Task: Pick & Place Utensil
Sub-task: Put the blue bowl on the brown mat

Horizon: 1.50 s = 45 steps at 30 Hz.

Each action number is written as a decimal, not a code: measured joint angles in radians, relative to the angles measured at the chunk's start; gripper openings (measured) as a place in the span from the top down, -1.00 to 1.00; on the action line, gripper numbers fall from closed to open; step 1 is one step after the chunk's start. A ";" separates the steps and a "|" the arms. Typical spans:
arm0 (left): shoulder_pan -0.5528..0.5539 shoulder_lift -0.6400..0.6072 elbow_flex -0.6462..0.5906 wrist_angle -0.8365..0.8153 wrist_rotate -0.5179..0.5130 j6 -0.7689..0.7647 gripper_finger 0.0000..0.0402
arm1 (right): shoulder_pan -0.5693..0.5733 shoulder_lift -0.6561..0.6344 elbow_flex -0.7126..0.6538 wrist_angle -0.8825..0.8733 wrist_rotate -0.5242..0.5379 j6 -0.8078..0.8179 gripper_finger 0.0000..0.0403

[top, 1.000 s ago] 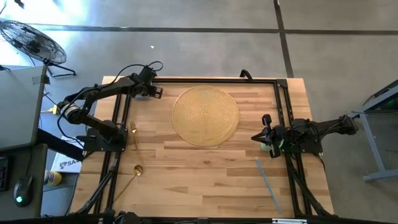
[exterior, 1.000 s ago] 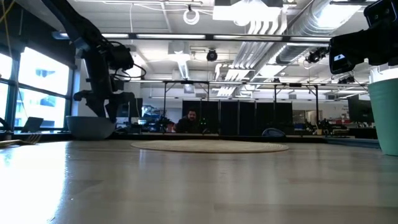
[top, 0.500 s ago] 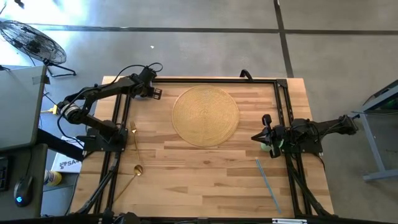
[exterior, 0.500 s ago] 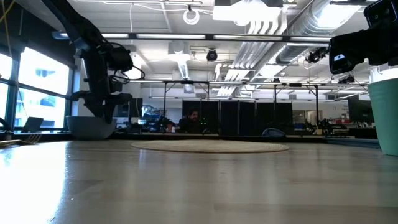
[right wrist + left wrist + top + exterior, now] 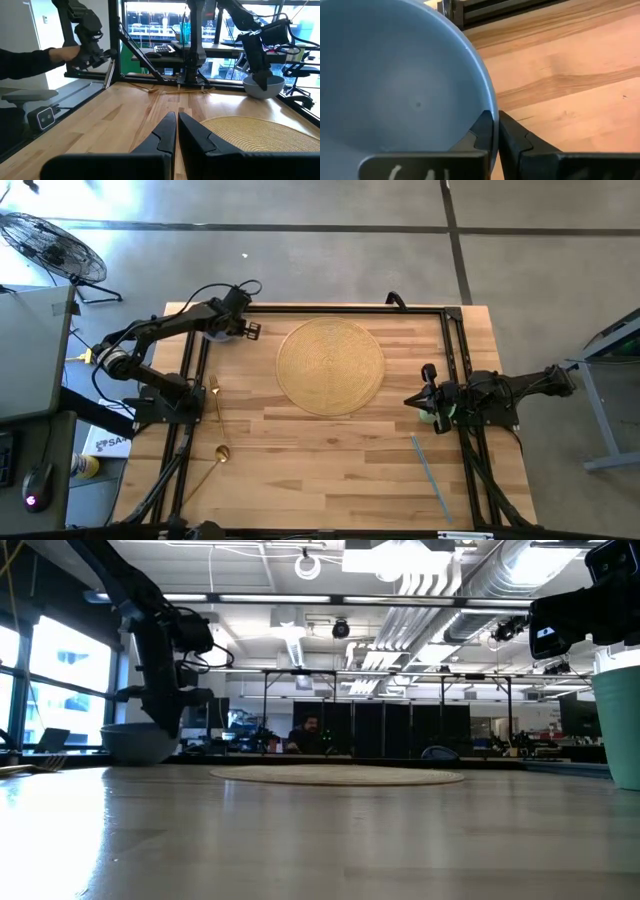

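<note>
A pale blue bowl point(image 5: 135, 743) stands on the table's far left, next to the round woven placemat point(image 5: 330, 365). My left gripper point(image 5: 495, 117) comes down on the bowl from above and is shut on its rim. A gold fork point(image 5: 214, 394) and a gold spoon point(image 5: 216, 458) lie flat on the wood near the left edge. A grey-blue utensil point(image 5: 430, 475) lies flat at the near right. My right gripper point(image 5: 177, 117) is shut, holds nothing, and waits at the right edge beside a green cup point(image 5: 620, 720). My left gripper pinches the bowl's rim point(image 5: 489, 102) on the side toward the placemat. One finger is inside the bowl and the other outside. The fingers point down from above. The bowl's base rests on the table.
The black frame rails point(image 5: 452, 350) run along the table's left, far and right sides. A person's dark sleeve point(image 5: 30, 60) shows beyond the table's near side. Bare wood lies between the placemat and the near edge.
My left gripper has shut on the bowl's rim, from wide open a second ago. The bowl has shifted a little toward the table's left in the low view.
</note>
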 joint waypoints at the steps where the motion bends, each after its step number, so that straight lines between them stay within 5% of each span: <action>1: 0.000 0.000 0.000 -0.001 0.010 0.005 0.93 | 0.000 0.000 0.000 0.000 0.000 0.000 0.94; 13: -0.015 0.000 0.043 -0.074 0.105 0.079 0.91 | 0.000 0.000 0.000 0.000 0.000 0.000 0.94; 23: -0.214 0.001 0.103 -0.139 0.108 0.164 0.96 | 0.000 0.000 0.000 0.000 0.000 0.000 0.94; 45: -0.593 0.068 0.364 -0.193 0.183 0.103 0.98 | 0.000 0.000 0.000 0.000 0.000 0.000 0.94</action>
